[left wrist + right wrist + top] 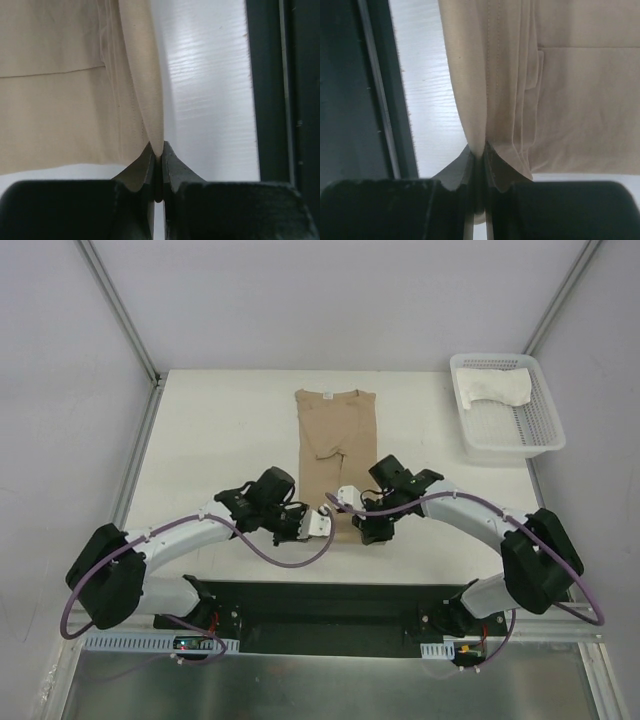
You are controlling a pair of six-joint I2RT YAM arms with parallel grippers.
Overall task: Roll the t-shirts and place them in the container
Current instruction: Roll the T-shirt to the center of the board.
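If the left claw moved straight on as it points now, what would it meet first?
The tan t-shirt: the left claw is shut on its raised fold, which runs straight ahead. Beyond, depth is unclear.

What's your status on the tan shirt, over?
Left hand shut on tan t-shirt. Right hand shut on same near edge. White t-shirt in basket. Nothing blocking.
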